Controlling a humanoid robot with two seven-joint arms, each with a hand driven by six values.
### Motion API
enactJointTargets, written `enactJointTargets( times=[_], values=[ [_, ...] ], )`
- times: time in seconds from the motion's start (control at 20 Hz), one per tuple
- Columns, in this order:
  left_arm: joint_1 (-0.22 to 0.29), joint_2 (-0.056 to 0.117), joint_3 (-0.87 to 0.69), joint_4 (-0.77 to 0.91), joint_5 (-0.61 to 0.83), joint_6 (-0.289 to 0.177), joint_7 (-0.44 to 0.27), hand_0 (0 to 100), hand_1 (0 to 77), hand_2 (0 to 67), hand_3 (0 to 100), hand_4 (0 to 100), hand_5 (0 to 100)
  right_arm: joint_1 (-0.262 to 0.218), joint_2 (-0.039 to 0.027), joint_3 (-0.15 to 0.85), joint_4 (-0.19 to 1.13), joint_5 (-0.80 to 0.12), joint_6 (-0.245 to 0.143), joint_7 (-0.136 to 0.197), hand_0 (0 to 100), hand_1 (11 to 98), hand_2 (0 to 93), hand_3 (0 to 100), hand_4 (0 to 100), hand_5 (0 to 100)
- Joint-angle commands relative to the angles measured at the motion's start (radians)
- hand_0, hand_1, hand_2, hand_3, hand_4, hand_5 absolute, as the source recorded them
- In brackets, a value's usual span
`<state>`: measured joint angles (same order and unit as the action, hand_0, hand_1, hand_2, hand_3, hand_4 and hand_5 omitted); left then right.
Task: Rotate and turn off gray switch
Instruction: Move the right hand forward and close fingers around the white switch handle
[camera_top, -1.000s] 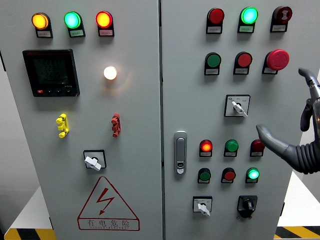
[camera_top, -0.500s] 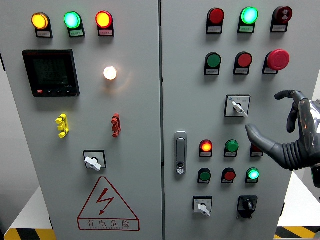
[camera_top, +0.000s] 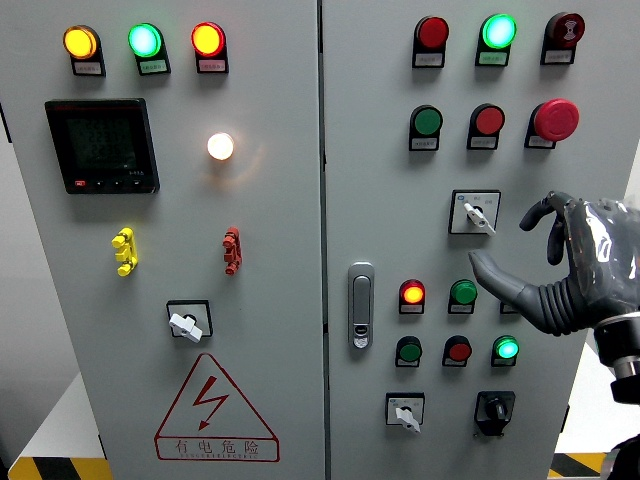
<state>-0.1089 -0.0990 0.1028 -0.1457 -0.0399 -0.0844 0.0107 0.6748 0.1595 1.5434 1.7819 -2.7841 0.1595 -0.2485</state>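
Note:
A grey rotary switch (camera_top: 476, 213) sits on a square plate in the middle of the right cabinet door, its white knob pointing down and to the right. My right hand (camera_top: 507, 238) comes in from the right edge and hovers just right of and below that switch. It is open, with the thumb (camera_top: 492, 272) stretched out under the switch plate and the fingers (camera_top: 540, 212) curled loosely beside it. The hand holds nothing and does not touch the knob. My left arm is out of sight.
Two similar grey switches sit at lower left (camera_top: 188, 322) and lower right (camera_top: 405, 411), beside a black selector (camera_top: 494, 408). Lit lamps and push buttons surround the hand, with a red mushroom stop button (camera_top: 554, 119) above it. A door latch (camera_top: 361, 305) sits near the seam.
My right hand has moved left and slightly down toward the middle grey switch, turning so its fingers curl in toward the panel. The knob has not turned.

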Motion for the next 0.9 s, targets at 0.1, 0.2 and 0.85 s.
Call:
enactJointTargets(
  times=[0.1,0.2,0.85],
  values=[
    [0.000,0.001,0.000,0.000,0.000,0.000,0.000,34,0.0,12.3,22,12,12,0.020,0.0000,0.004,-0.032,0.000,0.002,0.002,0,36.6,58.6,92,100,96],
    [0.000,-0.001,0.000,0.000,0.000,0.000,0.000,34,0.0,12.3,22,12,12,0.023,0.0015,0.004,-0.041,0.000,0.002,0.002,0,36.4,58.6,92,100,96],
    [0.000,-0.001,0.000,0.000,0.000,0.000,0.000,34,0.0,12.3,22,12,12,0.068,0.0015,0.004,-0.110,0.000,0.000,0.003,0,36.5,59.1,92,100,96]
  ],
)
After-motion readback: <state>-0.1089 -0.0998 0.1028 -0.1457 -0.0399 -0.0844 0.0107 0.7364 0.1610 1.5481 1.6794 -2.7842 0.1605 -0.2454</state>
